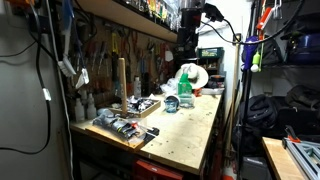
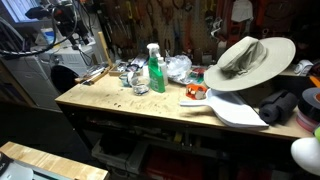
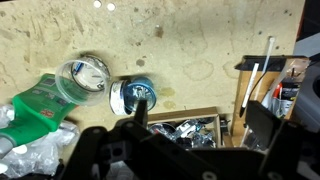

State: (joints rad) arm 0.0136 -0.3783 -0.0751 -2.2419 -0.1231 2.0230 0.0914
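Wooden worktop (image 3: 200, 40) carries a small round tin (image 3: 133, 97) at ten o'clock from the hand (image 3: 200, 128), whose fingers stand spread, gripping nothing.

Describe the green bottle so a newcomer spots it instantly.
Start at the wooden workbench below the tool wall. Toward its back edge, beside crumpled clear plastic, stands the bottle. It is the only tall, upright, green thing on the bench.
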